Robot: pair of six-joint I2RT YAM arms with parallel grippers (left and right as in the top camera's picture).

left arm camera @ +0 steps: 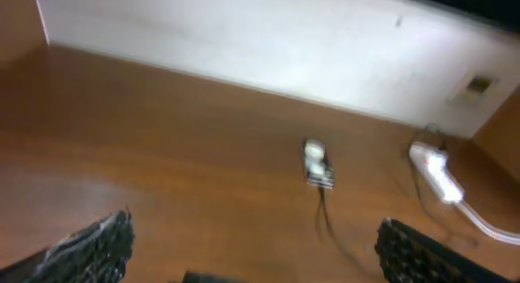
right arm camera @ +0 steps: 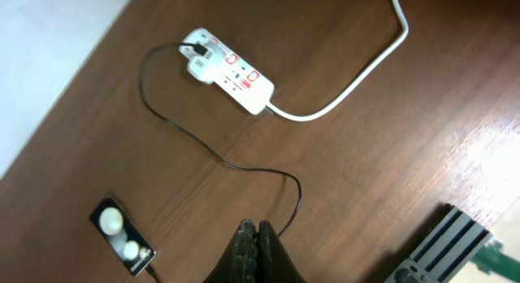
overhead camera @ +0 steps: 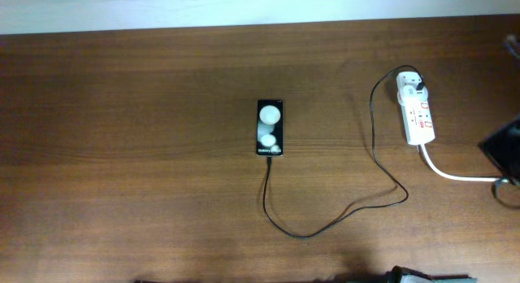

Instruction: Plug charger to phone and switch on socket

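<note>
The phone (overhead camera: pixel 270 128) lies flat near the middle of the brown table (overhead camera: pixel 122 153). Its screen faces up and has two round white shiny spots on it.

The charger (overhead camera: pixel 307 235) is a thin black wire. One end meets the near end of the phone. From there the wire dips toward the front of the table, bends up to the right, and climbs to the socket (overhead camera: pixel 418 116). Its white plug (overhead camera: pixel 413 84) sits in the far end of the socket.

The socket lies on the right side of the table, well apart from the phone. It has small red marks on top. I cannot tell if its switch is on. A thick white cord (overhead camera: pixel 451 176) runs from its near end off to the right.

The left gripper (left arm camera: pixel 253 226) is open wide and holds nothing. It hangs over the table, with the phone and socket far ahead of it.

The right gripper (right arm camera: pixel 256 230) has its fingers pressed together, with nothing in them. It is up above the table, and the wire passes below it.
</note>
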